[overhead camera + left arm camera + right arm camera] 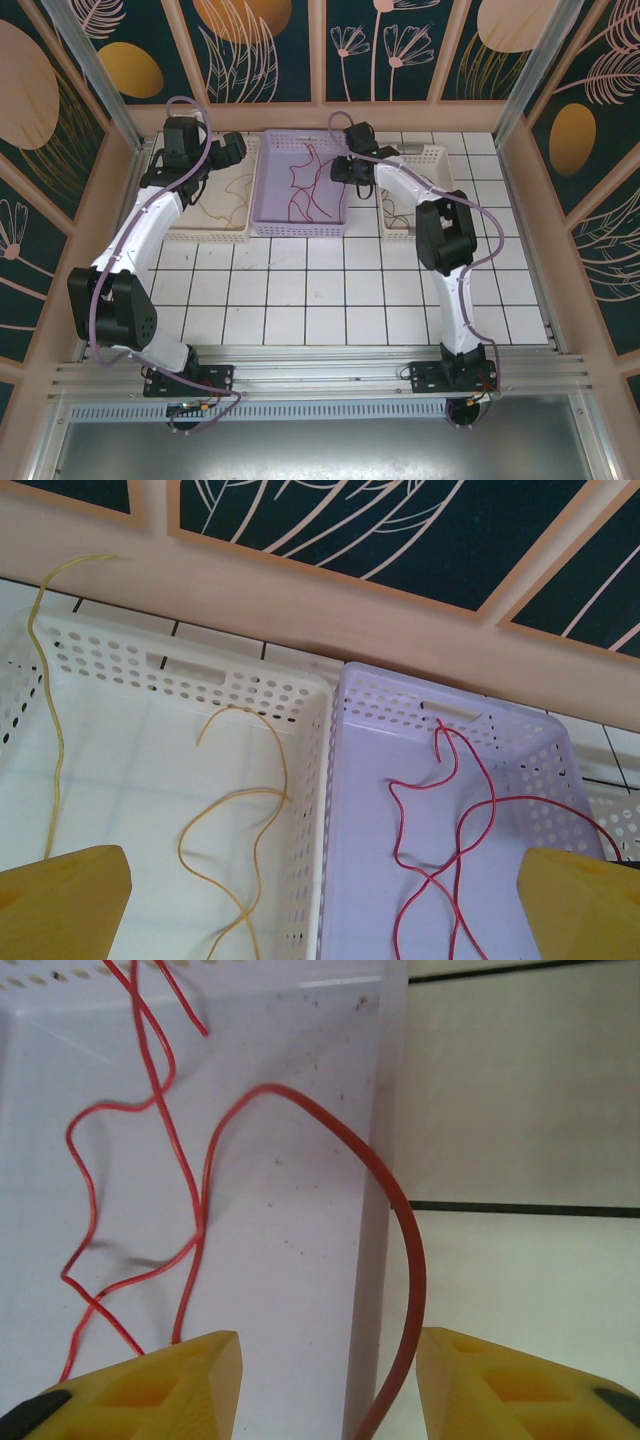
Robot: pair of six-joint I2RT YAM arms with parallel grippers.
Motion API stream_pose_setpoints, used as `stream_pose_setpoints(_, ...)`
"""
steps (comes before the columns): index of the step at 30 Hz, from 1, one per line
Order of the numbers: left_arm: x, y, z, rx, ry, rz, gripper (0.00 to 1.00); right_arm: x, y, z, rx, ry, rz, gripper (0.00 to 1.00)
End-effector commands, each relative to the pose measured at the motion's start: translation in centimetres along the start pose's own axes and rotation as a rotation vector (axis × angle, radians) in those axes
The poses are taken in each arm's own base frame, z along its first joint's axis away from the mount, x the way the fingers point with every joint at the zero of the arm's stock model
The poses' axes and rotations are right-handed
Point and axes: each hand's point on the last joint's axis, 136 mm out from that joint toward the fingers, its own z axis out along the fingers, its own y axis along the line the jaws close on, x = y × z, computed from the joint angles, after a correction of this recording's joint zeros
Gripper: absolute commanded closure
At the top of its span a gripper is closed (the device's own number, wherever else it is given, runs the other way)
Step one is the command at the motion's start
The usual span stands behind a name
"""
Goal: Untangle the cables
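The white tiled table (300, 300) takes up most of what I see, with both white arms reaching from the near edge toward the far wall. The left arm (150, 215) leans over a white basket (210, 235), and the right arm (440, 235) bends across another white basket (432, 152) toward the lilac basket (266, 170) standing between the two. The red cables (310, 185) lie in loose, crossing loops on the lilac basket's floor. The yellow cables (225, 190) curl about in the left white basket, and one strand climbs over its far-left wall. From the left wrist, the yellow cables (284, 780) and the red ones (455, 845) sit in their own baskets with the two walls between them. The left gripper (320, 900) hovers above that divide, its yellow fingers (60, 900) spread wide with nothing in them. At the lilac basket's right rim, one red cable (405, 1220) arcs up over the edge and runs down between the fingers of the right gripper (330, 1380). Those fingers stand apart, not pinching the strand.
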Motion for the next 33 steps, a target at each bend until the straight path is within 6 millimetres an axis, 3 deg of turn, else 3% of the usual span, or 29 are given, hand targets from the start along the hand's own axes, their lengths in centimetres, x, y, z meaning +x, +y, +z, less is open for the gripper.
stream_pose_setpoints(1, -0.9, -0.2, -0.2, 0.013, -0.014, -0.007, 0.02, -0.8, 0.5, 0.1, -0.031, -0.021, 0.024, 0.53)
stream_pose_setpoints(7, -0.8, -0.2, -0.2, 0.012, -0.011, -0.007, 0.01, -1.8, 1.4, -1.0, -0.011, -0.066, -0.008, 0.7)
stream_pose_setpoints(17, -0.8, -0.3, -0.1, 0.015, -0.006, -0.007, 0.02, -2.3, 1.0, -1.2, 0.23, -0.1, -0.156, 0.65)
stream_pose_setpoints(27, -0.8, -0.3, -0.2, 0.018, -0.007, -0.007, 0.01, -1.6, 4.5, -1.3, 0.063, -0.072, -0.149, 0.68)
stream_pose_setpoints(30, -0.7, -0.5, -0.1, 0.029, -0.006, -0.006, 0.02, -3.1, 6.9, -4.6, -0.063, -0.137, -0.128, 0.66)
stream_pose_setpoints(33, -0.9, -1.1, -0.6, 0.067, -0.027, -0.004, 0.02, -5.4, 8.1, -10.2, -0.135, -0.27, -0.131, 0.55)
